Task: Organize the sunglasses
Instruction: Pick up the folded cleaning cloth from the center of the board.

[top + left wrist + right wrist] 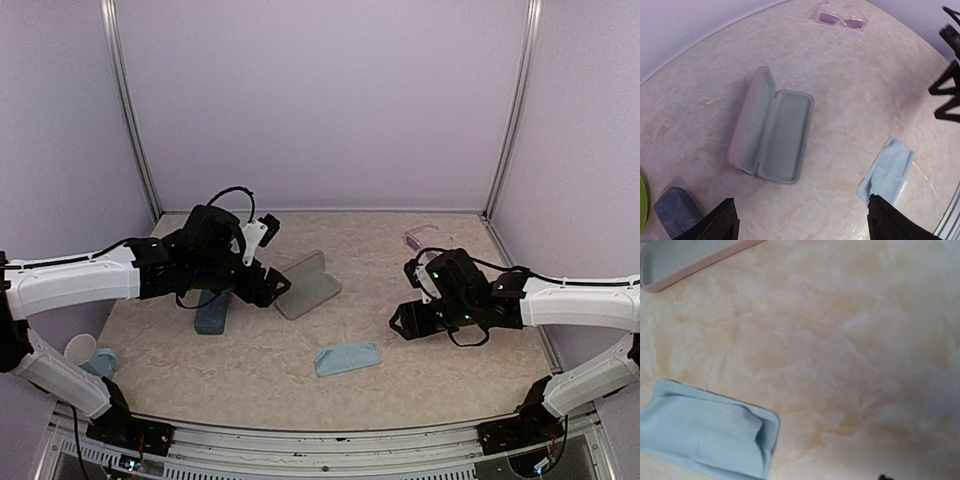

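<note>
We saw the left gripper hanging over the table, its two black fingers spread wide at the lower corners of the wrist view, with only bare marbled surface between them. Just above them in that frame lay the open case, lid folded back and grey lining facing up. The sunglasses, clear-framed with purplish lenses, lay at the top of that frame, right of centre. In the overhead view they sat at the table's upper right, right beside the right arm and partly hidden by it.

The right gripper hovered right of centre in the overhead view. Its jaws stood open, though we could not tell how far apart. Its own camera showed only table, a light-blue cloth at lower left and a case edge at upper left. A closed blue-grey case lay left of the open one.
</note>
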### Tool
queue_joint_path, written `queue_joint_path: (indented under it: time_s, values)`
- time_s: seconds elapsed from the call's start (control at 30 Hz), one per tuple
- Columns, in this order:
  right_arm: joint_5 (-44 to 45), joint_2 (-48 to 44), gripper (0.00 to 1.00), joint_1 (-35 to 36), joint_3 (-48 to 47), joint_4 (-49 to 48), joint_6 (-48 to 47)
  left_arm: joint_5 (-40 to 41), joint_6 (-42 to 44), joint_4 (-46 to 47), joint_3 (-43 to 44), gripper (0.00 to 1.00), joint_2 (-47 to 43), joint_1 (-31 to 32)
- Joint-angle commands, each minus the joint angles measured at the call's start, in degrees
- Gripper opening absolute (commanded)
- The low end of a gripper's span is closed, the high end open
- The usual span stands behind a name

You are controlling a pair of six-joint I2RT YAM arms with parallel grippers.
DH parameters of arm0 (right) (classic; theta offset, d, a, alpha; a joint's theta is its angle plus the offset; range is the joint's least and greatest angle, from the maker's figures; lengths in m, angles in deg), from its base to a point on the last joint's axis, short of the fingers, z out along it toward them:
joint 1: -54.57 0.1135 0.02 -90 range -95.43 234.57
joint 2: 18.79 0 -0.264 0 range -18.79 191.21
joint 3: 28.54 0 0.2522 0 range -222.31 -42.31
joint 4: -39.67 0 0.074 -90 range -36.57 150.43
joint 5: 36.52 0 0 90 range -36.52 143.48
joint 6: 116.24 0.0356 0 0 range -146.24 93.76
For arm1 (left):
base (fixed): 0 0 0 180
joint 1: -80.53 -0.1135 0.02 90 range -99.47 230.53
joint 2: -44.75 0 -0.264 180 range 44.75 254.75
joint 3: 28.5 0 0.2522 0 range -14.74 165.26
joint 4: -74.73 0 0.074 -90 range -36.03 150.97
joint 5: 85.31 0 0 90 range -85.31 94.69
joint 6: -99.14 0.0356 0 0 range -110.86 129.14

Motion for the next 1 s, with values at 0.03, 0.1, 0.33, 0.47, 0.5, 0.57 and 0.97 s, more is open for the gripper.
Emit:
queue_joint_path:
  time_s: [0.03, 0.1, 0.33, 0.47, 0.5, 0.57, 0.97]
  values:
    - [-5.72, 0.29, 0.65, -0.95, 0.7, 3.04, 12.4, -3.67, 9.55, 6.68, -6.39, 0.83, -3.4, 9.66]
    - [-8.46, 1.58, 0.65, -1.1, 0.66, 3.99, 14.98, -2.5, 11.62, 7.8, -8.27, 0.81, -2.44, 13.8]
    - [-13.88, 5.75, 0.61, -1.71, 1.11, 5.62, 18.35, -0.42, 13.14, 10.19, -9.74, 0.66, 5.23, 20.69]
    - [-14.64, 5.85, 0.6, -1.78, 2.12, 4.83, 19.18, -1.4, 12.8, 11.37, -8.96, 0.58, 9.55, 21.27]
    - [-14.9, 5.91, 0.6, -1.87, 2.28, 4.69, 19.26, -1.2, 12.99, 11.47, -8.62, 0.57, 10.6, 21.59]
    - [-15.17, 6.14, 0.59, -2.08, 2.38, 4.76, 19.29, -1.44, 13.67, 11.61, -8.05, 0.54, 12.71, 21.95]
    - [-15.95, 7.79, 0.57, -2.49, 1.79, 4.68, 19.51, -1.67, 16.59, 13.77, -7.45, 0.45, 17.83, 22.69]
